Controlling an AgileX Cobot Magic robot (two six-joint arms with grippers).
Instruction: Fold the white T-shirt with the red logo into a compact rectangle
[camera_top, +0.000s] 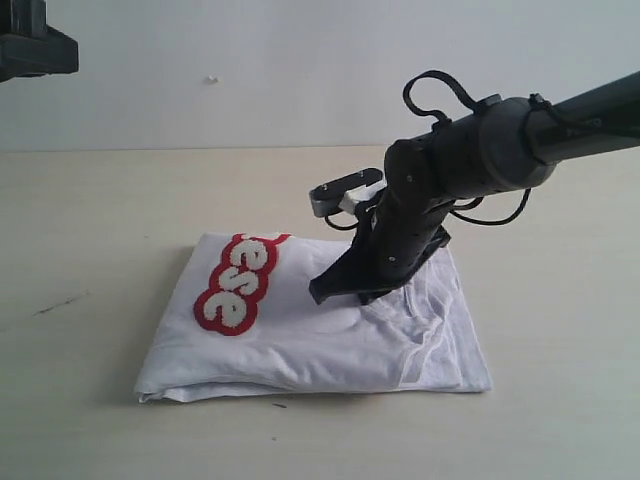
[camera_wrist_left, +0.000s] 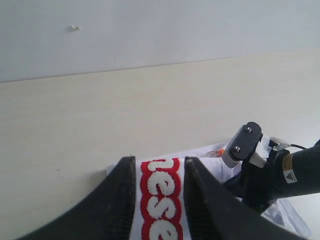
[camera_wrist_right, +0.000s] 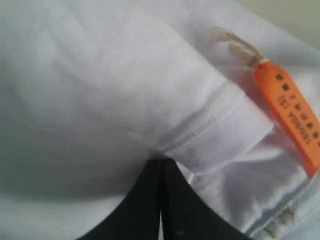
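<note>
The white T-shirt (camera_top: 330, 345) lay folded into a rough rectangle on the pale table (camera_top: 560, 400), near the middle. Its stacked edges showed along the near side. The red logo (camera_top: 238, 280) sat on the top layer at the shirt's left part and ran from near to far. Only the white letters "ese" showed before it turned over the far fold.

The right arm reached in from the right. The right gripper (camera_top: 328, 290) pointed down onto the middle of the shirt, just right of the logo, with its tip touching the cloth. In the right wrist view its two black fingers (camera_wrist_right: 145, 210) were pressed together with no gap, their tip against a stitched fold of white fabric. Whether any cloth was pinched between them could not be told. An orange tag (camera_wrist_right: 290, 112) lay on the fabric just beside that fold. A grey bracket (camera_top: 345, 192) stood out from the arm's far side.

The left gripper (camera_wrist_left: 159, 162) hung high up to the left of the shirt with its jaws partly apart and nothing between them; the logo showed through the gap. In the exterior view only a dark piece of that arm appeared at the far left, in front of the white wall (camera_top: 250, 80).
</note>
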